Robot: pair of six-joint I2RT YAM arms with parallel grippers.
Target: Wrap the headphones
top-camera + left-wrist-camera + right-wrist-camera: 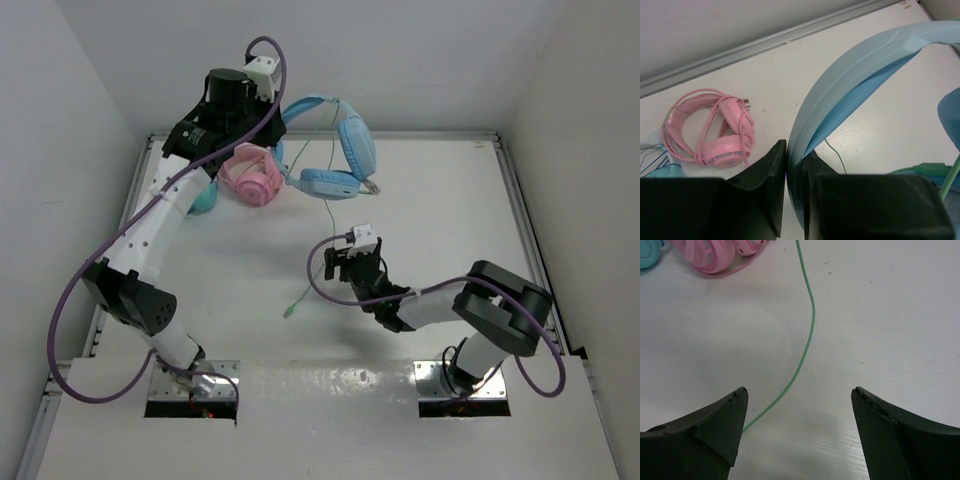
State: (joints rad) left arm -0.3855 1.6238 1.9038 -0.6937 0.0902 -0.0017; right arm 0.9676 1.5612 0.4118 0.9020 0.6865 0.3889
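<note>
- At the far side of the table, about mid-width, you've got the light-blue headphones, with the headband arching up toward the back wall and the two oval earcups lower down on the right.
- Your left gripper is clamped tight on the headband. The wrist view shows both fingers pinching the band's edge with no gap.
- I can't tell if the lower earcup is sitting on the table or hanging just above it.
- The pale-green cable drops from that earcup and runs toward the near side. Its plug end lies loose on the table, left of your right arm.
- Your right gripper is over the middle of that cable with its jaws spread wide and nothing in them. In its wrist view the cable lies on the table between the two fingers and slips out of sight behind the left one.
- The pink headphones lie just left of the blue pair, with their cord bundled around them.
- The teal headphones are just beyond the pink ones on the left, mostly hidden under your left arm.
</note>
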